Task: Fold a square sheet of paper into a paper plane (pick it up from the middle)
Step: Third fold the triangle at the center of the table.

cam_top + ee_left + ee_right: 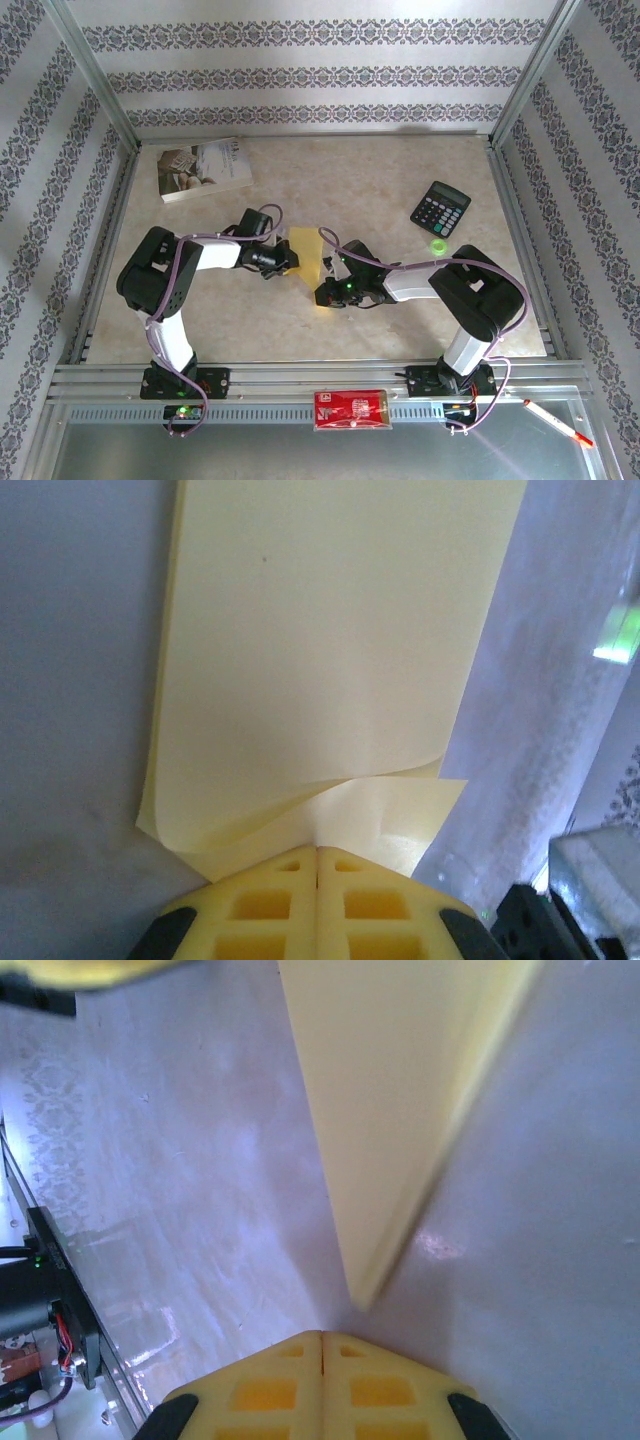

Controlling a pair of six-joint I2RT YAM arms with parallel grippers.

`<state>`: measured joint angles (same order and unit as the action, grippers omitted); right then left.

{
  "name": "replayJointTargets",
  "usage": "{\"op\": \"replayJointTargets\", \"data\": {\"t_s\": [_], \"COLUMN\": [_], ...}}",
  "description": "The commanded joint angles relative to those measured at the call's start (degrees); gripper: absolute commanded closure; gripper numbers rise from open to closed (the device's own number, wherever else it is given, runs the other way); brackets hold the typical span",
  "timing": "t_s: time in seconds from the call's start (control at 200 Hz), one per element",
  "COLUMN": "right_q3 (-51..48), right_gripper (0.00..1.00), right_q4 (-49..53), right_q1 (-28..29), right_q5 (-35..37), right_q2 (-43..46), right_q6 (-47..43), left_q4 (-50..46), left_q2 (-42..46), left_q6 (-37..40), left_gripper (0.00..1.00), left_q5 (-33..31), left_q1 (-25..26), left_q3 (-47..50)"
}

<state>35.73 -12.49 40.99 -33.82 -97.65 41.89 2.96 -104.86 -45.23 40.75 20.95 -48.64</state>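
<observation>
The square sheet of paper point(308, 256) is a yellow folded shape standing up off the table between my two grippers. In the left wrist view the paper point(320, 650) shows two layers, and their near edge runs into the tip of my left gripper point(318, 852), which is shut on it. From above, the left gripper point(291, 264) sits at the paper's left edge. My right gripper point(323, 296) is at the paper's near corner. Its jaws point(321, 1338) are shut with nothing between them, and the paper's corner point(362, 1295) ends just ahead of them. A paper plane is out of view.
A white printed book point(203, 168) lies at the back left and a black calculator point(440, 208) at the back right, with a small green object point(437, 246) near it. A red packet point(350, 409) and a pen point(558, 422) rest on the front rail. Patterned walls enclose the table.
</observation>
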Motion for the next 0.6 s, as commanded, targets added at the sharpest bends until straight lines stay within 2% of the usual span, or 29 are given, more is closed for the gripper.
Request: {"op": "replayJointTargets", "data": {"t_s": [0.0, 0.155, 0.38, 0.595], "right_q3": [-4.2, -3.7, 0.3, 8.1], "right_gripper": [1.0, 1.0, 1.0, 1.0], "right_q4": [15.9, 15.7, 12.3, 9.9], "right_q1": [-0.8, -0.9, -1.9, -1.9], "right_q5": [7.1, 5.9, 1.2, -0.5], "right_q2": [-2.3, -1.7, 7.2, 2.2], "right_q6": [-1.1, -1.6, -2.2, -2.5], "left_q4": [2.0, 2.1, -0.1, 0.8], "left_q2": [-1.9, -2.5, -2.2, -2.4], "left_q6": [0.3, 0.4, 1.8, 1.2], "left_gripper": [1.0, 1.0, 1.0, 1.0], "left_q5": [-3.6, -2.5, -1.1, -0.6], "left_q1": [-1.8, -2.1, 0.5, 2.7], "left_q3": [-0.1, -0.5, 1.0, 3.2]}}
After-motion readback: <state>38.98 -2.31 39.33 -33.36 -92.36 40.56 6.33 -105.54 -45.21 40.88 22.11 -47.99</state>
